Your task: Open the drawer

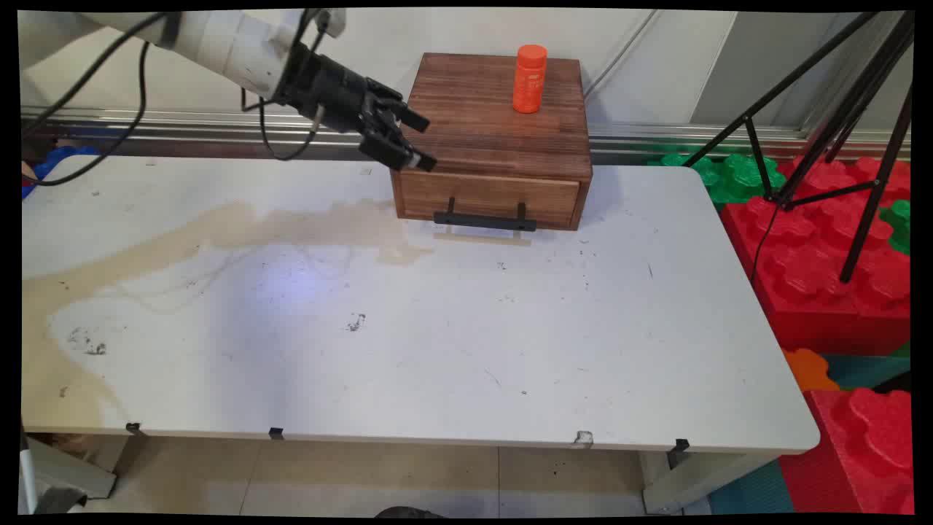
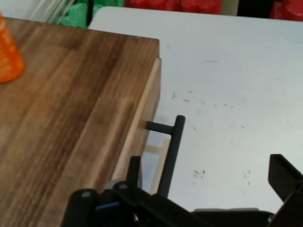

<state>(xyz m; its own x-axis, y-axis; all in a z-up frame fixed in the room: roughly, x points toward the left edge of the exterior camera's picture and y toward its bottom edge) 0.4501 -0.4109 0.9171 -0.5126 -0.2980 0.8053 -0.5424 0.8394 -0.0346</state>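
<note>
Main view shows the black two-finger gripper [image 1: 412,142], fingers spread wide and holding nothing, hovering at the upper-left corner of the brown wooden drawer box [image 1: 496,138], where a careless sweep might clip it and topple the orange plastic bottle [image 1: 530,79] on top.

My black gripper [image 1: 417,143] looks like matt plastic and metal, beside a drawer box [image 1: 496,138] of striped, satin-finished dark wood with a matt black metal handle [image 1: 485,220]. At its one o'clock corner stands a smooth orange plastic bottle [image 1: 530,79]. The white table [image 1: 437,328] is smooth, stained and scuffed.
</note>
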